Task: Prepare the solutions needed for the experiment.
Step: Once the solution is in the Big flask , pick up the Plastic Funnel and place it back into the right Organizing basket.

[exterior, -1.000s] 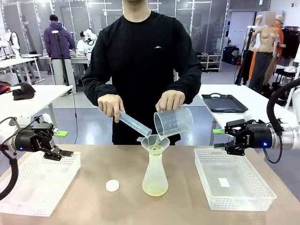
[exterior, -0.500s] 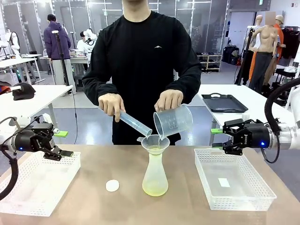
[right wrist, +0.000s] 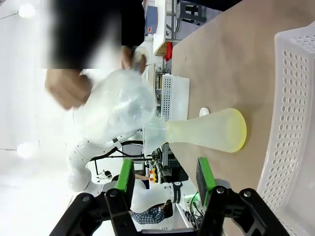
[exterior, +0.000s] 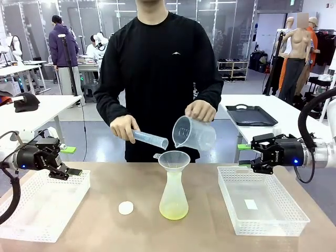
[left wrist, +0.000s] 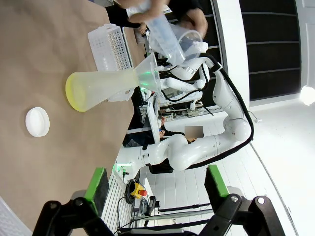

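Shallow yellow-green solutions (exterior: 174, 212) in the central flask (exterior: 173, 191): likely light, spillable, best gripped at the narrow neck; left tool (exterior: 71, 160) and right tool (exterior: 245, 156) both stand open, empty.

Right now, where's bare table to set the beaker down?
There is bare table between the flask and the right basket, and another strip between the left basket and the white cap. It is crowded above the funnel, where the person holds the beaker and cylinder.
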`<state>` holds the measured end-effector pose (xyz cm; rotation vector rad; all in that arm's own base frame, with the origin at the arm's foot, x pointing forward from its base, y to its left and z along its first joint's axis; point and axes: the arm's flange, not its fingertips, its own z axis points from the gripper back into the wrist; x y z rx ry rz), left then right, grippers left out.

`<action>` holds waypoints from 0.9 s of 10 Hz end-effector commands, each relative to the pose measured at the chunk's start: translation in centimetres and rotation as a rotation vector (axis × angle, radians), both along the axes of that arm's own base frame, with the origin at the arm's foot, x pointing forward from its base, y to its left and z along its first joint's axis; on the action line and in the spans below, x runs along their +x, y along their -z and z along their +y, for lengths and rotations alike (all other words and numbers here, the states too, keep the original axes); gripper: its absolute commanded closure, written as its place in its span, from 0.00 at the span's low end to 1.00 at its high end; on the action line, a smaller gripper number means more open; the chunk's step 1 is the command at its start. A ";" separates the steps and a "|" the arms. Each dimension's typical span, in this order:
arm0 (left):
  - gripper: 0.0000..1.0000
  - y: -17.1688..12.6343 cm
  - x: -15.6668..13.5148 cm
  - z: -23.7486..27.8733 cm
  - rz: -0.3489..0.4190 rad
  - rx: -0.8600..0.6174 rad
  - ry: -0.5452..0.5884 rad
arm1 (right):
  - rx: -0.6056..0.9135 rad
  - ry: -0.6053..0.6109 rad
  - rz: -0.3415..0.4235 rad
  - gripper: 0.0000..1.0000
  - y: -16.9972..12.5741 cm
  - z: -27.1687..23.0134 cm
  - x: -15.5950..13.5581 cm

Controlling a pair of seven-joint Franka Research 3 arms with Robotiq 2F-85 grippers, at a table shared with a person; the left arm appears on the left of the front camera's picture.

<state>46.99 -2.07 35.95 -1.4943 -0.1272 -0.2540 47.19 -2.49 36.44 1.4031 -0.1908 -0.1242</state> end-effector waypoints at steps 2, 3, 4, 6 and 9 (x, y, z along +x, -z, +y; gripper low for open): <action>0.00 -0.1 0.0 -0.1 -0.011 0.003 0.004 | 0.000 -0.001 -0.002 0.36 -0.1 0.0 0.1; 0.00 -0.1 0.0 -0.1 -0.011 0.003 0.004 | 0.000 -0.001 -0.002 0.36 -0.1 0.0 0.1; 0.00 -0.1 0.0 -0.1 -0.011 0.003 0.004 | 0.000 -0.001 -0.002 0.36 -0.1 0.0 0.1; 0.00 -0.1 0.0 -0.1 -0.011 0.003 0.004 | 0.000 -0.001 -0.002 0.36 -0.1 0.0 0.1; 0.00 -0.1 0.0 -0.1 -0.011 0.003 0.004 | 0.000 -0.001 -0.002 0.36 -0.1 0.0 0.1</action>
